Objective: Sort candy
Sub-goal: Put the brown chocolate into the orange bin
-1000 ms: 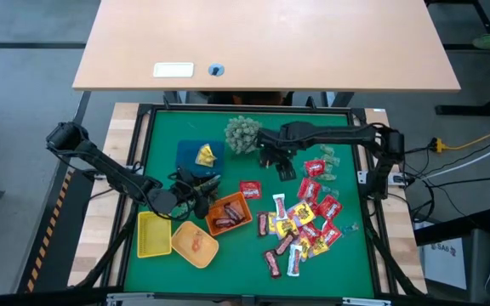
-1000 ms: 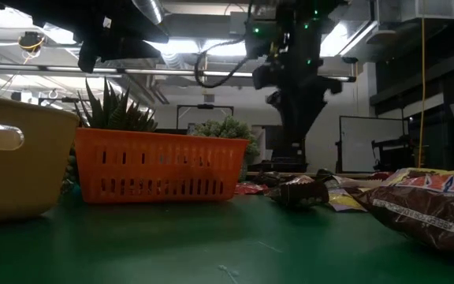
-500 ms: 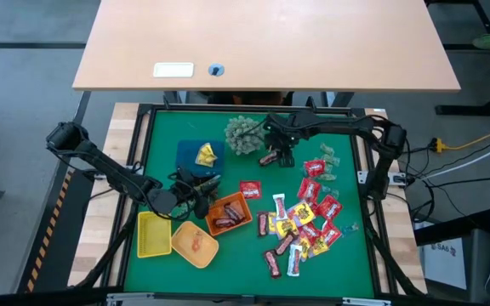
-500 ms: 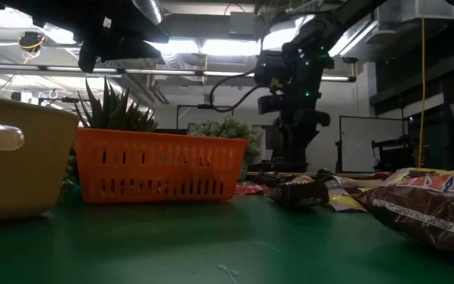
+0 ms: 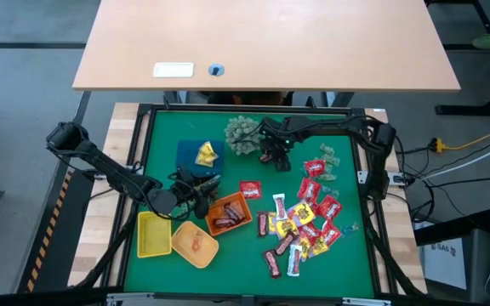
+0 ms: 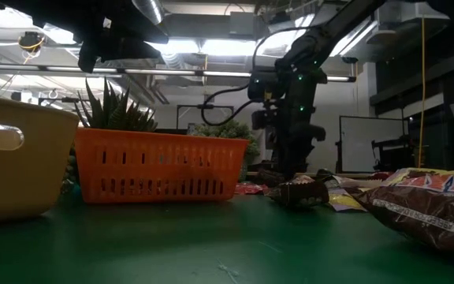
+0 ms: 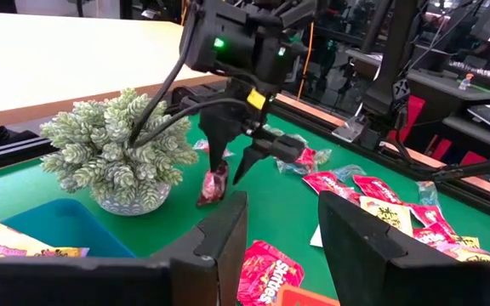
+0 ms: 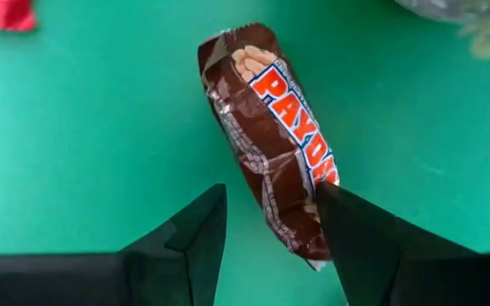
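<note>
My right pincer [image 8: 266, 223], spread open, straddles a brown bar [image 8: 270, 136] at upper centre of the worktop [image 5: 164, 144]; off-centre, closing could flick it aside.

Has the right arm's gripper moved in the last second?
Yes. In the high view the right gripper has swung toward the plant, and now sits low with its fingers around a brown bar.

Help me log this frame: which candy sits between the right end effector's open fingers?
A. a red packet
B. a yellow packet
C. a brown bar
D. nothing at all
C: the right end effector straddles a brown bar lying on the green mat beside the plant.
</note>
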`<state>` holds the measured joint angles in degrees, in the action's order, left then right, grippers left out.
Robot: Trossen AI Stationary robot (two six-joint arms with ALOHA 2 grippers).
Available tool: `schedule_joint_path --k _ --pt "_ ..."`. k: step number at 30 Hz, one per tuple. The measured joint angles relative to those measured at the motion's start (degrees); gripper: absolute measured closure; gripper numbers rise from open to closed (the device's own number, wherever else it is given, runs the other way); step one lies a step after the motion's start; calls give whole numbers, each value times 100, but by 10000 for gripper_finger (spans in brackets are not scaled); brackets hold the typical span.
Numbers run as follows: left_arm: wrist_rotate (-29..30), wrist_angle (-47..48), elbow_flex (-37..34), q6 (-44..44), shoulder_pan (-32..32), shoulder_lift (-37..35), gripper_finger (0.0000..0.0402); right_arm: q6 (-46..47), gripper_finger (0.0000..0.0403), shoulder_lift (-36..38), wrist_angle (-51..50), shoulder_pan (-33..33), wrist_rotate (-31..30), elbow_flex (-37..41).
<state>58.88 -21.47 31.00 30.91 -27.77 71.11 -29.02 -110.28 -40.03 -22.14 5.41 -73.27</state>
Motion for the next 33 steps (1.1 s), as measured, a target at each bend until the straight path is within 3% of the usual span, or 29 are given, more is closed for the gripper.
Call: schedule_joint_path --k 10,23,33 --pt "-3 2 0 -3 0 0 270 -15 224 -271 81 -1 -155 -25" --pt "-236 1 0 3 0 0 270 -140 372 -210 -162 1 -186 -15" --pt "-1350 0 0 3 -1 0 270 -82 355 150 -1877 292 179 -812"
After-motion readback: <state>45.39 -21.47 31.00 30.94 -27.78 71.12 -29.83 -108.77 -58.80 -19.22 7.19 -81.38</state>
